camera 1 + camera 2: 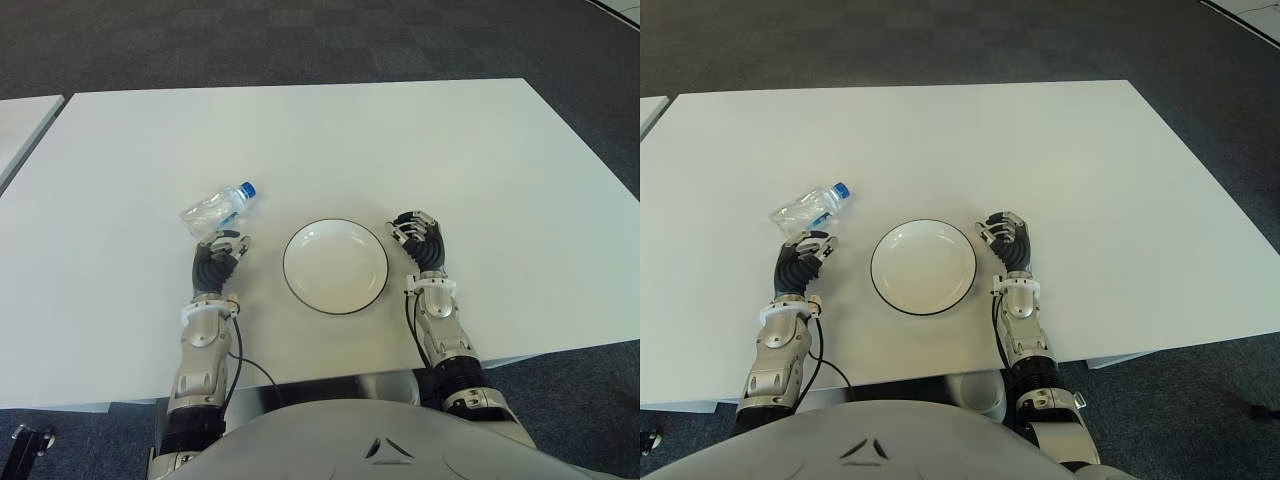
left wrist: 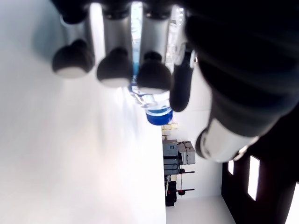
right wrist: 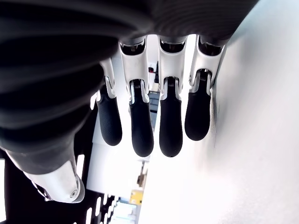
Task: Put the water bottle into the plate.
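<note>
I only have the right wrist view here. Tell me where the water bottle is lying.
Observer: The water bottle lies on its side on the white table, just ahead of the left hand.
Operator: Report whether that hand has hold of it.
Observer: No. In the left wrist view the fingers are relaxed, and the bottle's blue cap shows beyond them, not gripped.
Operator: Give me the plate's position.
Observer: The plate sits empty between the two hands, with the right hand close beside its right rim, holding nothing.
</note>
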### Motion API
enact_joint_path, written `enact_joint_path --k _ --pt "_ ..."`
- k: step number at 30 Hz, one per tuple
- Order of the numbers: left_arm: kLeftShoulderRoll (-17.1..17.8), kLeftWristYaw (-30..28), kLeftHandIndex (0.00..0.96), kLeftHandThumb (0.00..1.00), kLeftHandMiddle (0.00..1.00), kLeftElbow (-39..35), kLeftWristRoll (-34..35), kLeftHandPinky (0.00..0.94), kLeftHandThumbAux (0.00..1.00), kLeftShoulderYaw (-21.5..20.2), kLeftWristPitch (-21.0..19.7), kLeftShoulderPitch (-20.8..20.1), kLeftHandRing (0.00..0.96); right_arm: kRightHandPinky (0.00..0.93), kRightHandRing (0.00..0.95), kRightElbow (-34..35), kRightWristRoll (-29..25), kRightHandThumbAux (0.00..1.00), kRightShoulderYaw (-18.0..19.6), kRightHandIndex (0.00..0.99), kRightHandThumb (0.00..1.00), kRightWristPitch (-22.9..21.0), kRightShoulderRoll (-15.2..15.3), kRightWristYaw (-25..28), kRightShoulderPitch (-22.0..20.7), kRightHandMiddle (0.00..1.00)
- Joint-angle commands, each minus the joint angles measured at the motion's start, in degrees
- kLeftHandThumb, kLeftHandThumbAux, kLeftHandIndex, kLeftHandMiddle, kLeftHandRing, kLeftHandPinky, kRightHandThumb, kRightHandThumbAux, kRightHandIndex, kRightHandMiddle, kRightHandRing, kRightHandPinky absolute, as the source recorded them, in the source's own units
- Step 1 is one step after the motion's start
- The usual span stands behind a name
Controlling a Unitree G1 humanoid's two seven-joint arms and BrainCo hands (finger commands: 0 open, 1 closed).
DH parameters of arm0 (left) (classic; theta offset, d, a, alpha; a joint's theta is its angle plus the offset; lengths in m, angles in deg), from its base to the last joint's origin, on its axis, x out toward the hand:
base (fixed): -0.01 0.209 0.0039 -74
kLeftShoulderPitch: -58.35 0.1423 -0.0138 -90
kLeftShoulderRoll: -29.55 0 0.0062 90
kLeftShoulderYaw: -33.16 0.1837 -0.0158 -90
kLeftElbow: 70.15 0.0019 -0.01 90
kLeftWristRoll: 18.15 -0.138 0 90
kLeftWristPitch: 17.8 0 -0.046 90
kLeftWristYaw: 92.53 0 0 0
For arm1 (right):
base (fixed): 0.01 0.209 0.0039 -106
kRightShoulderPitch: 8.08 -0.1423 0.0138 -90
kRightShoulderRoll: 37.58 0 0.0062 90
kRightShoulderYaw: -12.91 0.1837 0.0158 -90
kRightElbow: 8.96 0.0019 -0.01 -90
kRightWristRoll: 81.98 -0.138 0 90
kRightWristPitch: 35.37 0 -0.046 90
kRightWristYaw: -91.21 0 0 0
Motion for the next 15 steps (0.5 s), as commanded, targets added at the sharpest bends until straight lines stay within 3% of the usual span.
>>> enact_joint_path --k 1,6,9,15 --pt "0.5 -0.8 0.437 0.701 0.854 -3.2 0.0 0.848 0.722 0.4 -1.6 0.6 0.859 0.506 0.500 -1.6 -0.3 0.731 -0.1 0.420 0.702 -1.8 -0.1 0.2 1.5 0.479" --pt "0.8 -2.1 0.437 0.700 0.846 -12.5 0.8 0.839 0.723 0.6 -7.3 1.8 0.851 0.512 0.505 -1.6 -0.3 0.731 -0.1 0.420 0.702 -1.9 -0.2 0.1 1.4 0.483" --pt "1.1 -2.4 0.437 0.700 0.842 -15.1 0.6 0.833 0.722 0.5 -8.4 2.0 0.846 0.512 0.505 -1.6 -0.3 0.731 -0.1 0.420 0.702 -2.3 -0.2 0.3 1.4 0.483" --pt "4.0 0.3 0.437 0.703 0.822 -13.6 -4.8 0.809 0.720 -0.2 -2.4 -0.8 0.820 0.516 0.507 -1.4 -0.4 0.731 0.0 0.420 0.702 -2.5 -0.3 0.2 1.5 0.483"
